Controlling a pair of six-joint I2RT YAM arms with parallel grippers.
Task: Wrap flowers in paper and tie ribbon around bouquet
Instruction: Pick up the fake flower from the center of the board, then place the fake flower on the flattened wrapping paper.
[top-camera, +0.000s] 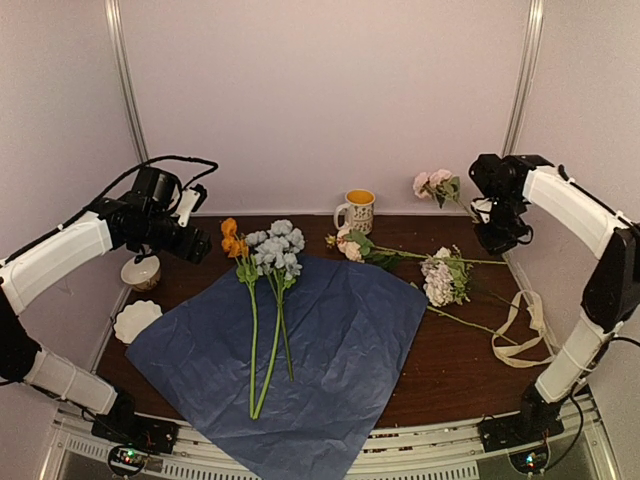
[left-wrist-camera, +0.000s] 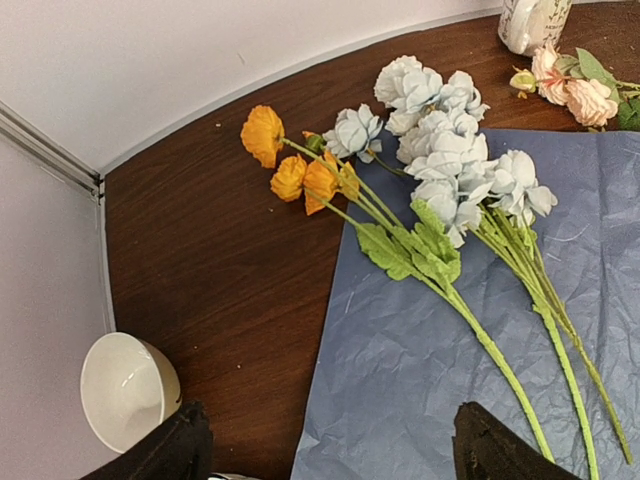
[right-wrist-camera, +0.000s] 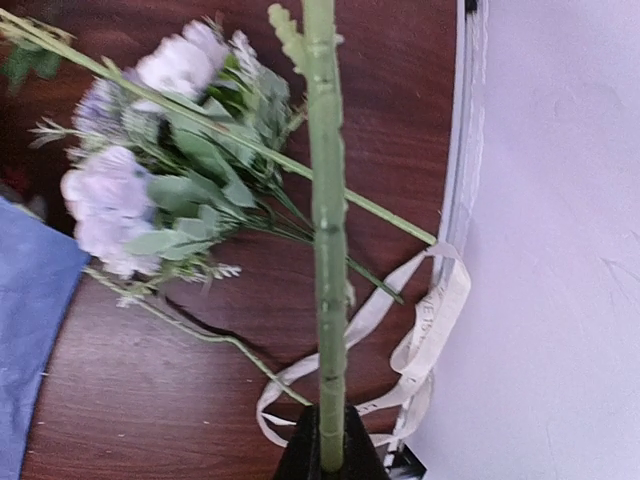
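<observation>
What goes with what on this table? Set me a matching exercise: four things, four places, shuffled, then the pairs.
Things:
1. ribbon
2. mug
3. pink flower
4. orange flowers

Places:
A. held up by its stem in the shut right gripper
B. standing at the back of the table, near the middle
C. lying looped on the table's right side
D. stems on the blue paper, heads past its far edge

Pairs: 1-C; 2-B; 3-A; 4-D
</observation>
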